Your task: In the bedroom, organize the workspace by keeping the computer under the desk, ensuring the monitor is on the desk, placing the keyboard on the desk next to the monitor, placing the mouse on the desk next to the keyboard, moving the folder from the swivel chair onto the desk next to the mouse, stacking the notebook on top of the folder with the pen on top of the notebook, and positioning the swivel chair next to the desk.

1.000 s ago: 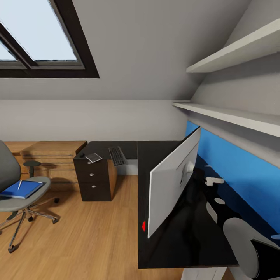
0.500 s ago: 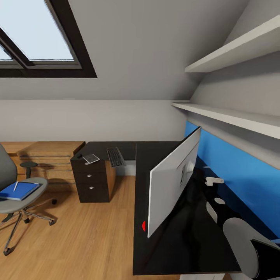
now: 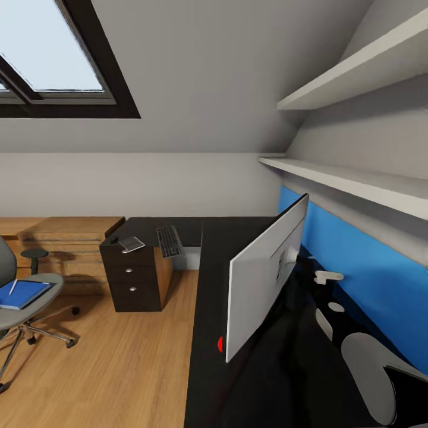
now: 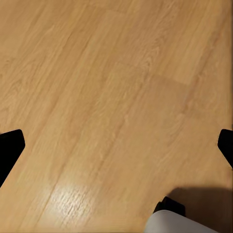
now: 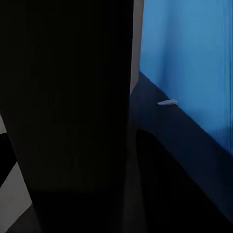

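Desk (image 3: 238, 238): black L-shaped top runs from 6 o'clock in my head view up to centre, then turns toward 9 o'clock, ending over a black three-drawer unit (image 3: 129, 279) with round silver knobs.
Monitor (image 3: 264, 273): held up by my right arm above the near stretch of the desk at about 5 o'clock, light grey back toward me, red dot at its lower near corner, blue wall panel (image 3: 356, 273) behind it.
Keyboard (image 3: 170, 241): lies on the far stretch of the desk, just left of centre, near the inner corner of the L.
Notebook (image 3: 131, 243): thin light grey rectangle on the desk above the drawer unit, beside the keyboard but apart from it.
Mouse (image 3: 113, 240): small dark lump at the far left end of the desk, near the notebook; too small to tell if they touch.
Swivel chair (image 3: 24, 297): grey, at 8 o'clock on the wood floor (image 3: 119, 368), well apart from the desk.
Folder (image 3: 22, 293): bright blue, flat on the chair seat.
Pen (image 3: 12, 287): pale stick lying on the folder.
Left gripper (image 4: 116, 145): black fingertips sit at opposite edges of my left wrist view, spread wide over bare wood floor, holding nothing.
Right gripper: my right wrist view gives dark surfaces and blue wall; it holds the monitor.
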`<state>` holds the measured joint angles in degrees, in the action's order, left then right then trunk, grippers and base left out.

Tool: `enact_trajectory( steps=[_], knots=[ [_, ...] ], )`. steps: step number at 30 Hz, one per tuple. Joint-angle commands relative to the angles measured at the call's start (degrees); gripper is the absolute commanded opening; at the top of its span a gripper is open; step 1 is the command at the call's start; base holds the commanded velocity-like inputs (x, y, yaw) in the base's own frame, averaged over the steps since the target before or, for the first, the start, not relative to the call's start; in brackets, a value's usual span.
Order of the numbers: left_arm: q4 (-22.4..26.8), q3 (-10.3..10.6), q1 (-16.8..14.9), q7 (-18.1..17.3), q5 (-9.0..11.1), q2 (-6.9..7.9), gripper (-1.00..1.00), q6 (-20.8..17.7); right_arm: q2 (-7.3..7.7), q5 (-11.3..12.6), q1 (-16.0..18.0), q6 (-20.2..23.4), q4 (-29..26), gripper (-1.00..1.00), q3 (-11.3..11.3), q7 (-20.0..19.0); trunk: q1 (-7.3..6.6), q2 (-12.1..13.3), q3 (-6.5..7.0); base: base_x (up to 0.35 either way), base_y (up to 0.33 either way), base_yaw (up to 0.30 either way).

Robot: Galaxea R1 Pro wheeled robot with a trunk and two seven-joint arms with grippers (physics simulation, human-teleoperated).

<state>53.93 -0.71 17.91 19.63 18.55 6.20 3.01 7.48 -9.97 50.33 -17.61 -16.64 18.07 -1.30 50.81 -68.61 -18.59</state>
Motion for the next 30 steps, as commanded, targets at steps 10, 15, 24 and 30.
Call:
enact_trajectory(
  steps=[10,15,24,30],
  knots=[
    [-0.1,0.0,0.0,0.1,0.6,0.08,1.0,0.2,0.08,-0.2,0.0,-0.2,2.5,-1.0,0.5,0.0,0.01,0.0,-0.07,0.0,-0.086,0.0],
    [-0.1,0.0,0.0,0.1,0.6,0.11,1.0,0.2,0.06,-0.2,0.0,-0.2,2.5,-1.0,0.5,0.0,0.01,0.0,-0.07,0.025,-0.005,0.0],
    [-0.3,0.0,0.0,0.1,0.6,0.06,1.0,0.2,0.05,-0.2,0.0,-0.2,2.5,-1.0,0.5,0.0,0.01,0.0,-0.07,0.066,-0.02,0.0],
    [-0.3,0.0,0.0,0.1,0.7,0.04,1.0,0.2,0.01,-0.2,0.0,-0.2,2.5,-1.0,0.5,0.0,0.01,0.0,-0.07,0.1,-0.072,0.0]
  ],
)
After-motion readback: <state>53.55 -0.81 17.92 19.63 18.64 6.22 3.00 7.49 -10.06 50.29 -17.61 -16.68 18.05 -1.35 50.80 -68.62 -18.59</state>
